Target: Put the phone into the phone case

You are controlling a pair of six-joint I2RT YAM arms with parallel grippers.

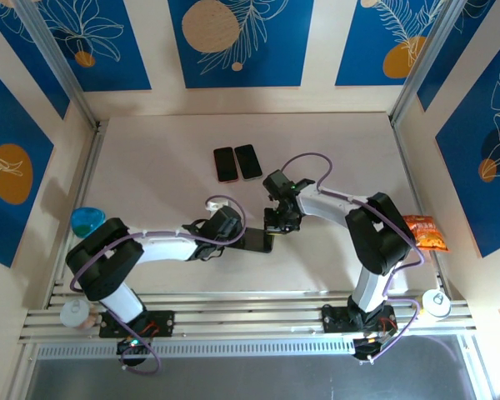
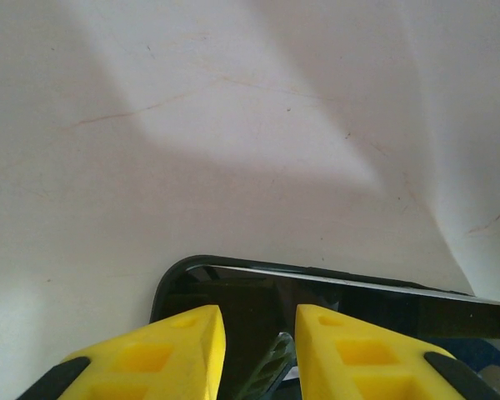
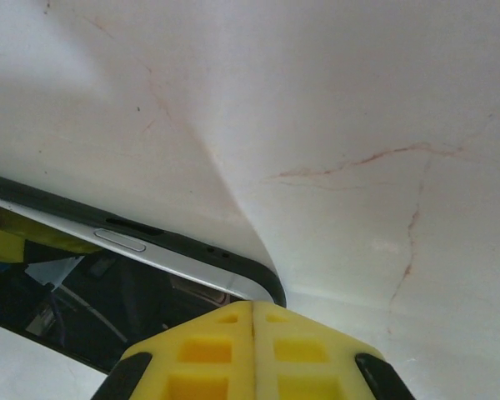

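Phone (image 1: 258, 242) lies mid-counter (image 1: 150, 167); left pincer (image 1: 237, 236) released, fingers parted over its nine-o'clock end; right pincer (image 1: 277, 227) clenched at its three-o'clock end.

Blk phone (image 1: 258, 242) partly in dark case (image 2: 163, 290), mid-table, one edge up

Bare table (image 1: 150, 175) left of dark slabs (image 1: 225, 164)
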